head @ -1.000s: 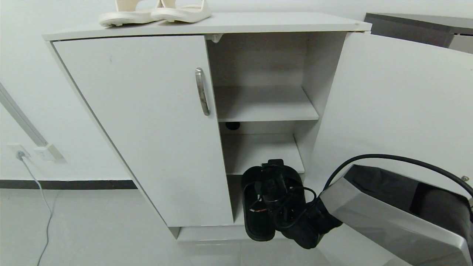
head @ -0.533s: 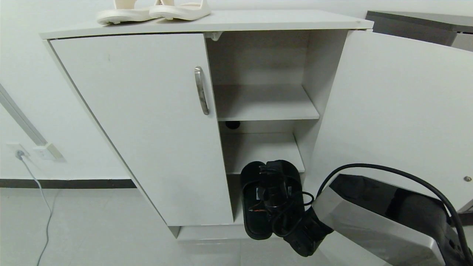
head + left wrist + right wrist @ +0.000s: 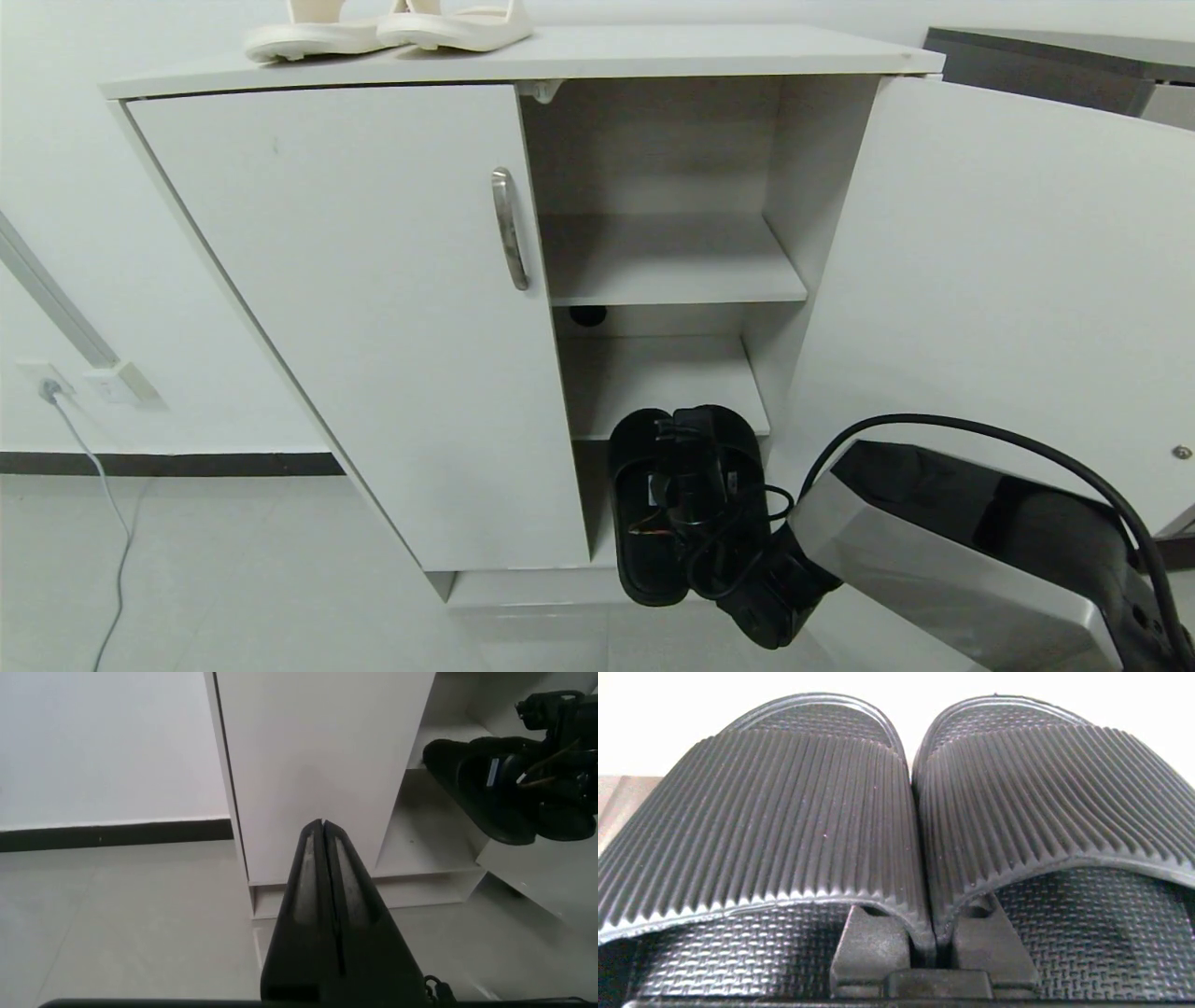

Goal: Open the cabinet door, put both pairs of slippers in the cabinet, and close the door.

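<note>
Nearest, the left tool (image 3: 322, 833) hangs low over the floor (image 3: 121, 924) before the cabinet's base, its fingers pressed together with nothing between them. Beyond it, the right tool (image 3: 693, 471) holds the black slippers (image 3: 642, 532) as a pair; the right wrist view shows its fingers (image 3: 868, 947) tucked under the ribbed straps, pinching the two inner walls together. The pair hangs at the mouth of the cabinet (image 3: 373, 308), toes pointing inward and close to the front edge of the lower shelf (image 3: 653, 378), partly covering the opening of the bottom compartment (image 3: 420, 845). The right door (image 3: 980, 261) stands wide open; the left door is shut, its handle (image 3: 509, 229) untouched.

The step in hand looks like stowing this first pair. To do it well, settle on one level before pushing in, since the toes now sit at the shelf's lip; dip them under it or lift them over it. Carry the pair deep enough that the heels clear the door line; let go only once both soles rest flat.

Farthest, the cream slippers (image 3: 392, 33) wait on the cabinet top (image 3: 709, 51).
</note>
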